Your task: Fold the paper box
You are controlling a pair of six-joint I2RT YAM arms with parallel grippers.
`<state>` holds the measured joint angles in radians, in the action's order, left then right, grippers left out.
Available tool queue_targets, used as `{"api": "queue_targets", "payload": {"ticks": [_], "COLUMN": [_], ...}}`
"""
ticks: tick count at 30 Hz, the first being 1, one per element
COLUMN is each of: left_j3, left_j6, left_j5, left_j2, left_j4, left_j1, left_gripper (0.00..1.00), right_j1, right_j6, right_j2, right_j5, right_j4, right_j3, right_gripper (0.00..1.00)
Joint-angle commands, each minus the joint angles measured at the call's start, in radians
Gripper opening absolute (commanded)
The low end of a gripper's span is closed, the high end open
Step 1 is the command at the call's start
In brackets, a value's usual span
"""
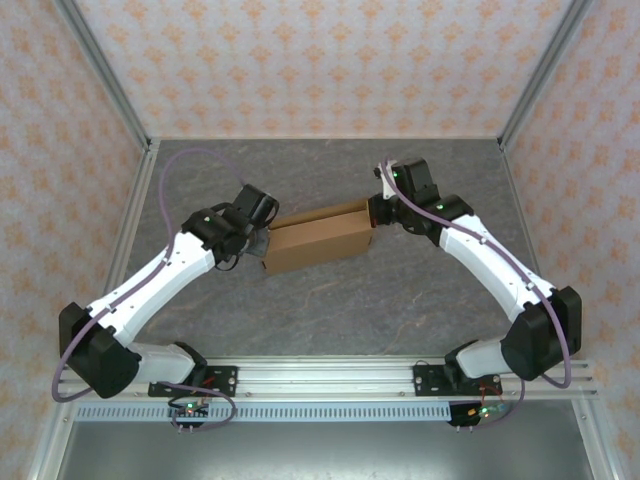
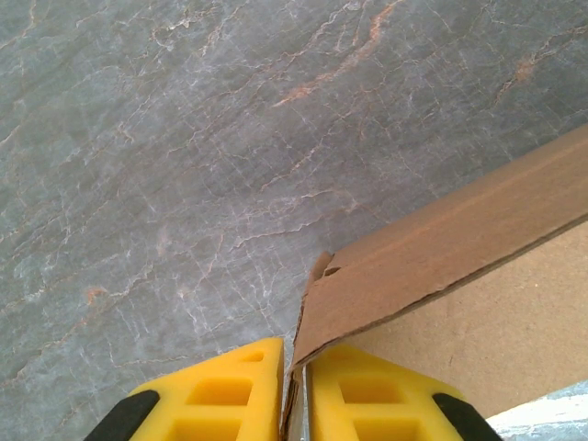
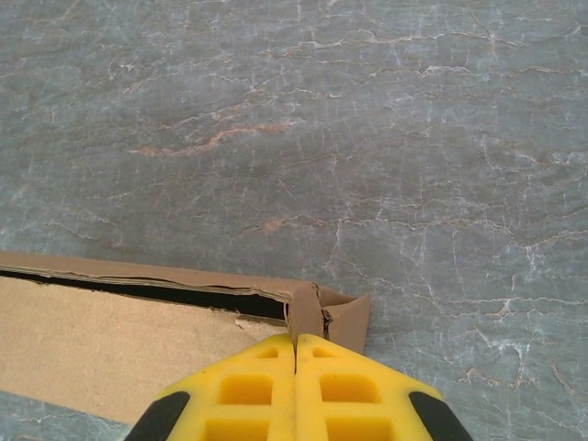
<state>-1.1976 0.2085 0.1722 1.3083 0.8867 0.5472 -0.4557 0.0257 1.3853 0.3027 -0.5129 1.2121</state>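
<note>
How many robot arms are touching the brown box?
2. The left arm reaches the box's left end, its fingers pinching a cardboard edge. The right arm reaches the right end, its fingers closed on a corner flap.

The left gripper (image 2: 296, 356) sits at the bottom edge, its yellow fingers (image 2: 237, 390) nearly together, with a thin cardboard edge of the box (image 2: 478, 322) pinched between them. The box corner lies just above the tips, and the box extends right over the grey veined table (image 2: 184, 138).
</note>
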Motion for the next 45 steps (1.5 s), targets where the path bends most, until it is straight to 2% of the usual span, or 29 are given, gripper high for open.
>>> {"api": "queue_targets", "payload": {"ticks": [1, 4, 9, 18, 22, 45], "left_j3": [-0.038, -0.049, -0.065, -0.06, -0.068, -0.16], "left_j6": [0.004, 0.003, -0.001, -0.008, 0.01, 0.113], "left_j5": [0.035, 0.045, 0.046, 0.034, -0.003, -0.049], "left_j2": [0.002, 0.002, -0.004, -0.01, -0.001, 0.08], "left_j4": [0.039, 0.049, 0.06, 0.063, 0.059, 0.087], "left_j1": [-0.006, -0.006, -0.007, -0.006, -0.007, -0.006], "left_gripper": [0.21, 0.3, 0.3, 0.13, 0.01, 0.0], "right_j1": [-0.003, -0.003, -0.003, -0.003, -0.002, -0.004], "right_j6": [-0.013, -0.013, -0.015, -0.021, -0.041, -0.135], "right_j2": [0.008, 0.007, 0.009, 0.017, 0.02, 0.095], "right_j5": [-0.021, -0.024, -0.022, -0.023, -0.02, -0.072], "right_j4": [-0.017, -0.018, -0.018, -0.018, -0.019, -0.107], "right_j3": [0.038, 0.038, 0.041, 0.043, 0.041, 0.099], "right_gripper": [0.0, 0.0, 0.0, 0.0, 0.0, 0.0]}}
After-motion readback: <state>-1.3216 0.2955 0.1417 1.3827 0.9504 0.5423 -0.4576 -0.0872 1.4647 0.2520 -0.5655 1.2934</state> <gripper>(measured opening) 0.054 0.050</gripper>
